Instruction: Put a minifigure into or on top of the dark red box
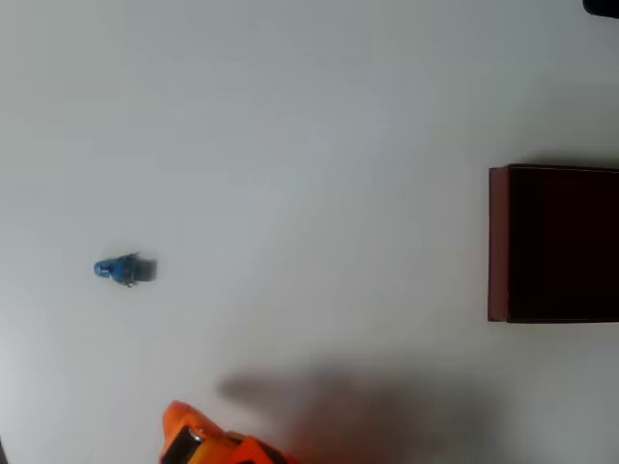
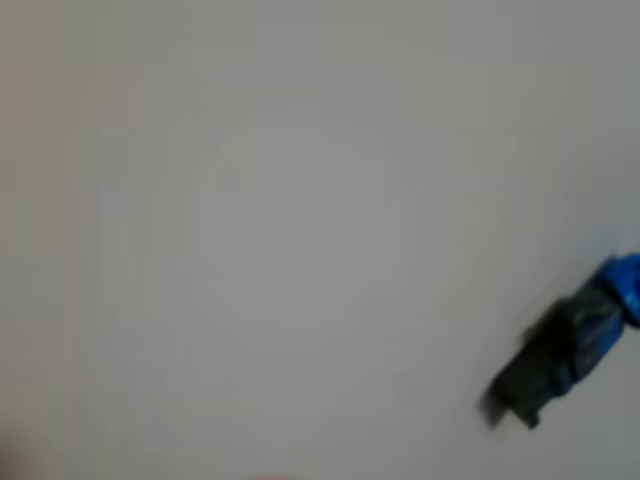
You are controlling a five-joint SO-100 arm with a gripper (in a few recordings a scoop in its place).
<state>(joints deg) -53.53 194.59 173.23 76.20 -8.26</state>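
A plain, pale grey-white table (image 1: 290, 145) runs to every edge of the overhead view, smooth and unmarked, a little lighter toward the left side. A soft, blurred grey shadow (image 1: 358, 401) lies on it at the lower middle of the frame, widest toward the bottom edge and thinning to a point on its left. A small dark shape (image 1: 602, 6) is cut off by the upper right corner; what it is cannot be told. In the wrist view the same tabletop (image 2: 250, 200) shows as an even, out-of-focus grey surface.
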